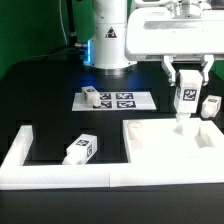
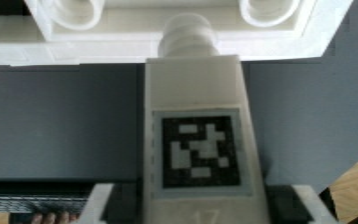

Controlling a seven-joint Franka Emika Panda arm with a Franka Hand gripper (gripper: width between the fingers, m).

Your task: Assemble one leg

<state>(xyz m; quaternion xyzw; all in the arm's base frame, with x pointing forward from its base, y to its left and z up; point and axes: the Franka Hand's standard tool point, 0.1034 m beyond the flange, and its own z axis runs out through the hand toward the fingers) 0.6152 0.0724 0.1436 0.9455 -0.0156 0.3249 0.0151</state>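
Observation:
My gripper (image 1: 186,78) is shut on a white leg (image 1: 185,100) with a black-and-white tag and holds it upright over the large white panel (image 1: 160,150) at the exterior view's right. The leg's lower tip hovers well above the panel's edge. In the wrist view the leg (image 2: 197,120) fills the middle, its tip near the panel's rim (image 2: 176,45), and my fingers (image 2: 105,205) clamp its sides. Other look-alike legs lie about: one (image 1: 80,148) in the white frame at the left, one (image 1: 92,97) on the marker board, one (image 1: 209,107) at the far right.
The marker board (image 1: 115,100) lies on the black table in front of the robot base (image 1: 108,45). A white L-shaped frame (image 1: 20,160) runs along the front left edge of the table.

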